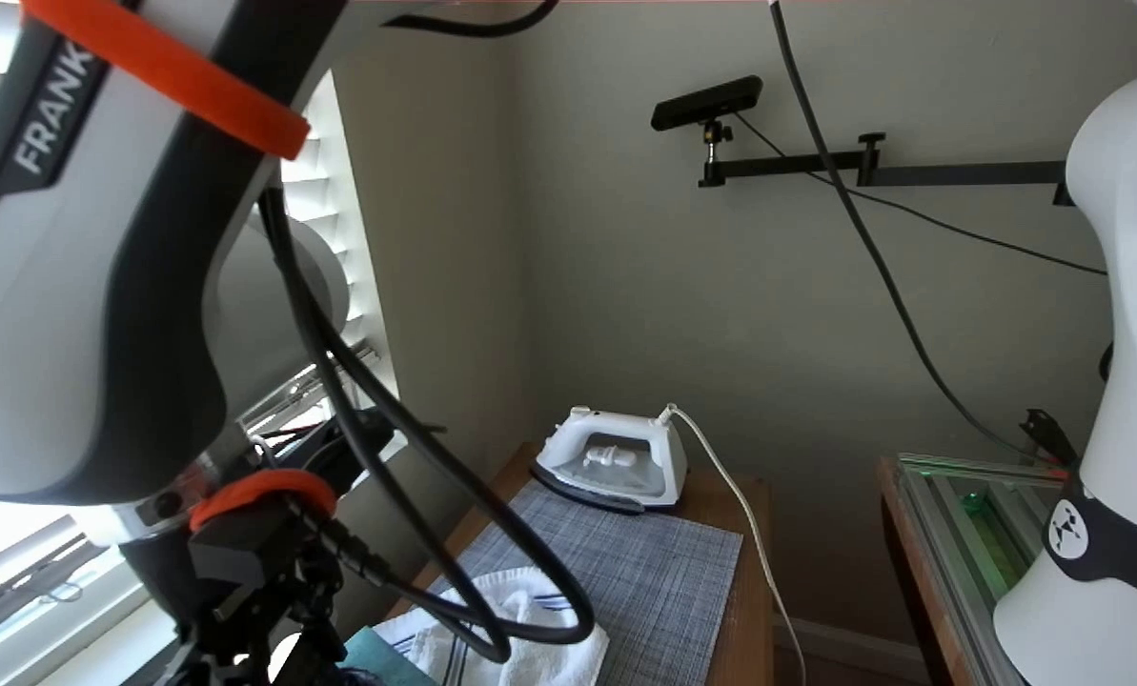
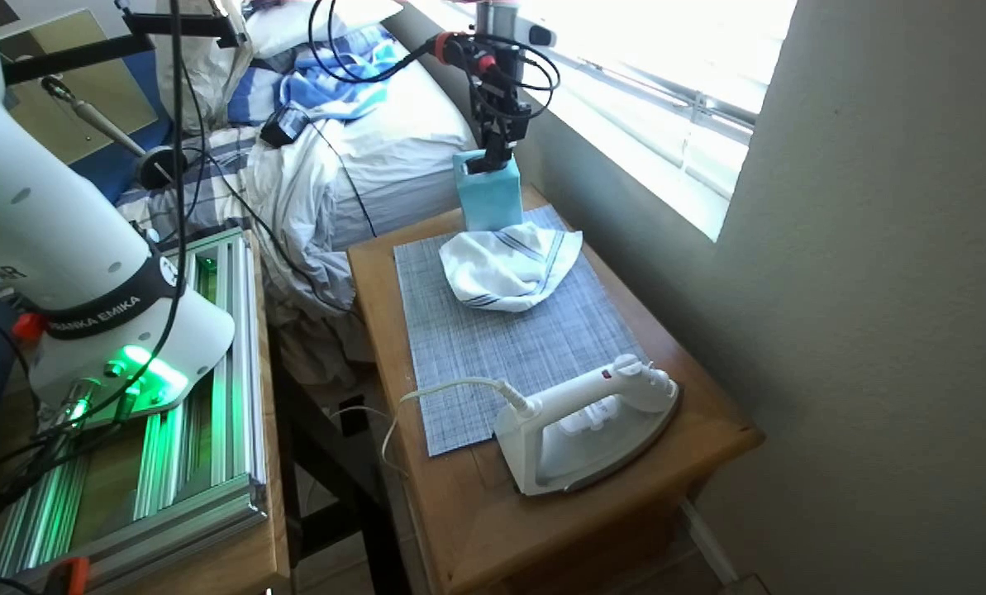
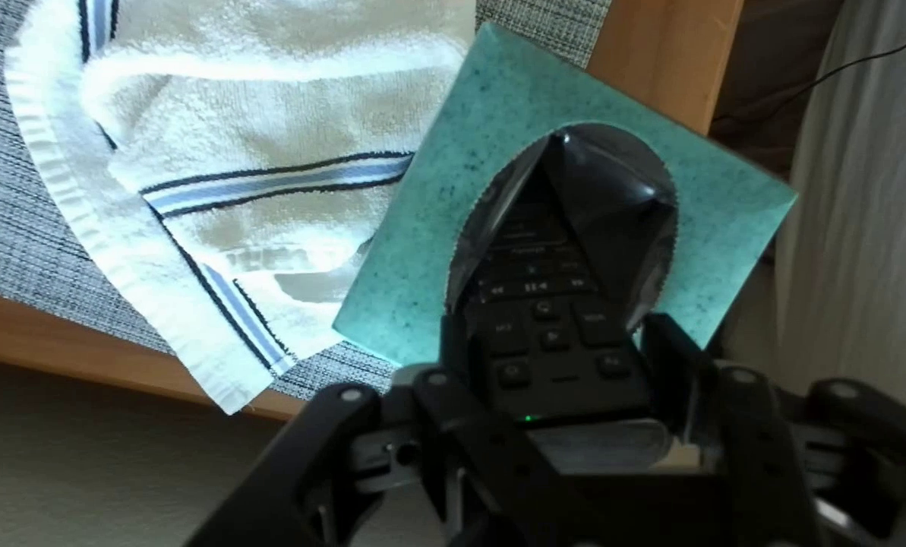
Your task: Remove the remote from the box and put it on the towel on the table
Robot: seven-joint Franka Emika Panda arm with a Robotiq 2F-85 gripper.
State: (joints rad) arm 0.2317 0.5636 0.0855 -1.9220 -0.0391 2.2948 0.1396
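The black remote (image 3: 555, 357) stands up out of the oval, film-lined opening of a teal tissue box (image 3: 415, 251). Its lower part is inside the box. My gripper (image 3: 550, 327) is over the opening, with a finger along each side edge of the remote; it is still closing on it. In an exterior view the gripper (image 2: 497, 161) is at the top of the box (image 2: 493, 202), and the remote cannot be made out. The white towel with blue stripes (image 3: 293, 121) lies rumpled beside the box; it also shows in both exterior views (image 1: 530, 648) (image 2: 509, 268).
A grey woven mat (image 2: 493, 355) lies under the towel on the wooden table (image 2: 493, 537). A white iron (image 2: 592, 430) with a cord stands at the table's far end from the box. A window and wall run along one side, and a bed (image 2: 410, 124) is beyond the box.
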